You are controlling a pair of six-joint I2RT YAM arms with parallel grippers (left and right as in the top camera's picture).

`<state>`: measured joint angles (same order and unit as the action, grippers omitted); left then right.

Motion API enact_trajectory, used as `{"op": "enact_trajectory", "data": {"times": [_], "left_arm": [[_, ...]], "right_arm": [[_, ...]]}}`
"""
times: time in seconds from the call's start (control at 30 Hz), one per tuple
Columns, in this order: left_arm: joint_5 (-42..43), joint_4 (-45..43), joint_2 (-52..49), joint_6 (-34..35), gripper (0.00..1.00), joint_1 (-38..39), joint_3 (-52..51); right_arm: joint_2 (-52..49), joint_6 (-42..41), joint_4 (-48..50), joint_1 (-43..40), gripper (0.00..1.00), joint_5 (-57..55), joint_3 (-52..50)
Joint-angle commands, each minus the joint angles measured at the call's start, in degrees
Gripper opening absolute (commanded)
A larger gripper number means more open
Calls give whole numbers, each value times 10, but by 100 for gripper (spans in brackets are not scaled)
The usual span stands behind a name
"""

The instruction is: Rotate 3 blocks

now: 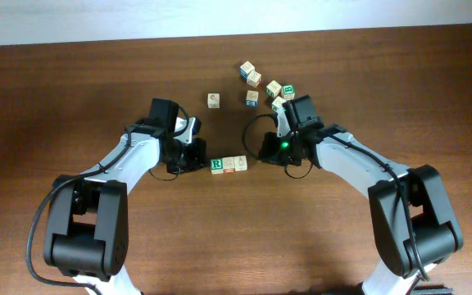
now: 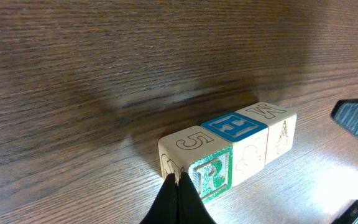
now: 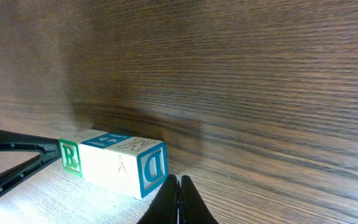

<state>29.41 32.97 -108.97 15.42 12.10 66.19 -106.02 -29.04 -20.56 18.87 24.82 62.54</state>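
My two pincers face each other across the row of three blocks (image 1: 229,165). It lies near the middle of the table (image 1: 72,90), its long axis running from one pincer to the other, so I meet it end-on from both sides. My left pincer (image 2: 179,185) has its jaws pressed together on nothing. Its tips are low at the corner of the R block (image 2: 214,174), the row's left end; whether they touch the wood or sit just beside it I cannot tell. My right pincer (image 3: 179,186) is likewise closed and empty, just beside the end block (image 3: 152,167) with the blue D face. The middle block (image 2: 244,152) sits flush between those two. Each arm is nearest its own end — neither is nearer the middle. As I judge it, turning any block means parting the jaws first and coming across the row, not along it. The spare cubes (image 1: 262,84) lie well apart, beyond.
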Motion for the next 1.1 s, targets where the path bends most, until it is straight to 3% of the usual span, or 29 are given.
{"op": "enact_trajectory", "data": {"times": [0.0,0.37,1.07], "left_arm": [[10,1,-2,-14,0,-1,-4],[10,1,-2,-14,0,-1,-4],[8,12,-2,-13,0,-1,-4]], "right_arm": [[-22,-29,9,4,4,-23,-5],[-41,-1,53,33,4,-28,-5],[-41,-4,30,49,4,-10,-5]]}}
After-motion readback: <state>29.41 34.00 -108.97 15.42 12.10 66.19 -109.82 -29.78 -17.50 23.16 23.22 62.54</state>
